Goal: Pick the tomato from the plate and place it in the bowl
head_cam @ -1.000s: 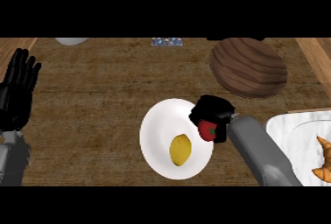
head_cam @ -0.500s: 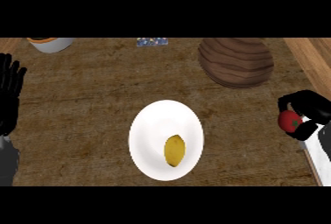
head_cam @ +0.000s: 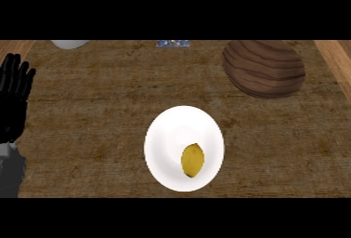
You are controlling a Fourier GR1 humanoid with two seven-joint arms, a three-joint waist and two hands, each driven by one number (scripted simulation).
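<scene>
A white plate (head_cam: pixel 184 130) lies on the counter's middle, carrying only a yellow lemon-like fruit (head_cam: pixel 192 160) on its lower right part. The brown wooden bowl (head_cam: pixel 264 68) stands at the back right. No tomato shows anywhere in the view. My left hand (head_cam: pixel 14 100) rests open at the left edge, fingers pointing up, far from the plate. My right hand and its forearm are out of the view.
A pale grey dish (head_cam: pixel 68 44) peeks in at the back left, and a small blue patterned object (head_cam: pixel 172 43) sits at the back middle. A light wooden strip (head_cam: pixel 334 56) runs along the far right edge.
My right hand, curled round the red tomato, lifted it off the plate, carried it right, and has left the view. The view has shifted slightly.
</scene>
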